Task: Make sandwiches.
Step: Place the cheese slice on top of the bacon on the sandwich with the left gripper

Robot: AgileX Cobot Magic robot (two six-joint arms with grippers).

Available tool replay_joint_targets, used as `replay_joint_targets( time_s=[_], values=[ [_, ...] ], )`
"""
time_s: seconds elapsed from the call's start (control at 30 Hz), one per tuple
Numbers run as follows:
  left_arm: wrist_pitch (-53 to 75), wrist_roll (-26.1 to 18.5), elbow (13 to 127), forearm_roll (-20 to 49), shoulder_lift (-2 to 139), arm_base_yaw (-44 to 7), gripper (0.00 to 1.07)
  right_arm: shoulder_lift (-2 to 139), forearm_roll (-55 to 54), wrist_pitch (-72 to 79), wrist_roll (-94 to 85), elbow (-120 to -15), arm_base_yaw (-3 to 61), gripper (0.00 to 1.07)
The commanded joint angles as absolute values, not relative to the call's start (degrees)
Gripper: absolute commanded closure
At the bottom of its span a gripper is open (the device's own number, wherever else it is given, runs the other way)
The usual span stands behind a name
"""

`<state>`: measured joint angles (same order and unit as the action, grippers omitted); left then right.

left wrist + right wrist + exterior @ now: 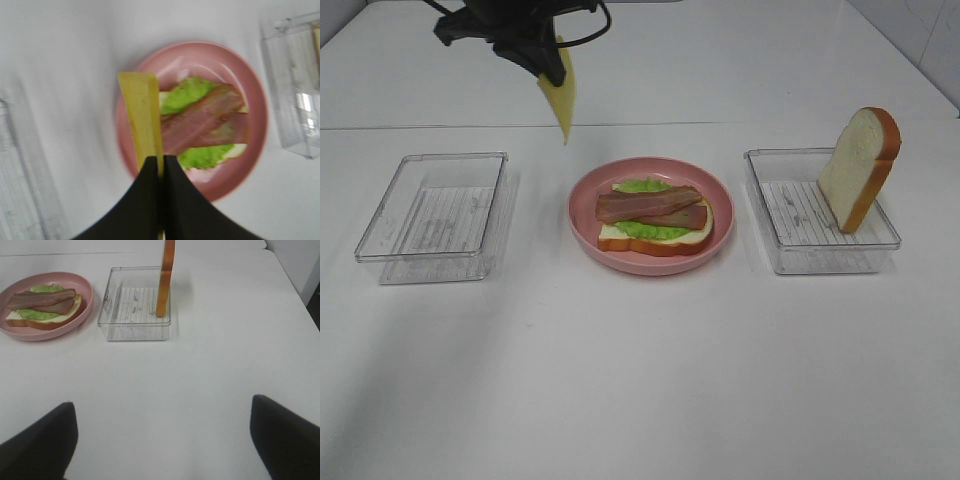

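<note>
On the pink plate (pixel 588 222) lies an open sandwich (pixel 655 215): a bread slice with green lettuce and two reddish-brown bacon strips on top. High above the table behind the plate, my left gripper (pixel 552 72) is shut on a thin pale yellow cheese slice (pixel 561 95) that hangs down from it. The left wrist view shows the cheese slice (pixel 142 120) pinched between the black fingers (pixel 145 200), over the plate's edge (pixel 250 85). A second bread slice (pixel 860 168) leans upright in the right tray (pixel 820 255). My right gripper (pixel 162 440) is open, high over bare table.
An empty clear tray (pixel 435 215) sits left of the plate. The right wrist view shows the right tray (pixel 132 325) with the bread slice (pixel 165 280) and the plate (pixel 87 305) to the left of it. The table's far edge runs behind the left arm.
</note>
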<state>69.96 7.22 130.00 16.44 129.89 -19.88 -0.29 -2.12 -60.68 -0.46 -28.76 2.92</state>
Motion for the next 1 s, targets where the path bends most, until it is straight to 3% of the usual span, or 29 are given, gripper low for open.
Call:
replay_joint_targets(
  time_s=[0.03,0.37,0.63,0.87,1.0],
  values=[
    [71.7,5.5,130.2,21.7,129.8,-21.5,1.07,-1.6,-2.1,-60.2,-0.8,-28.6,3.0,0.23],
    [63.4,-5.2,130.2,34.1,136.3,-26.6,1.07,-1.6,-2.1,-60.2,-0.8,-28.6,3.0,0.23],
    [58.0,-7.4,130.2,39.5,141.6,-28.3,1.07,-1.6,-2.1,-60.2,-0.8,-28.6,3.0,0.23],
    [57.5,-8.4,130.2,39.8,143.9,-28.3,1.07,-1.6,-2.1,-60.2,-0.8,-28.6,3.0,0.23],
    [57.4,-8.3,130.2,35.0,144.0,-28.3,1.07,-1.6,-2.1,-60.2,-0.8,-28.6,3.0,0.23]
  ],
)
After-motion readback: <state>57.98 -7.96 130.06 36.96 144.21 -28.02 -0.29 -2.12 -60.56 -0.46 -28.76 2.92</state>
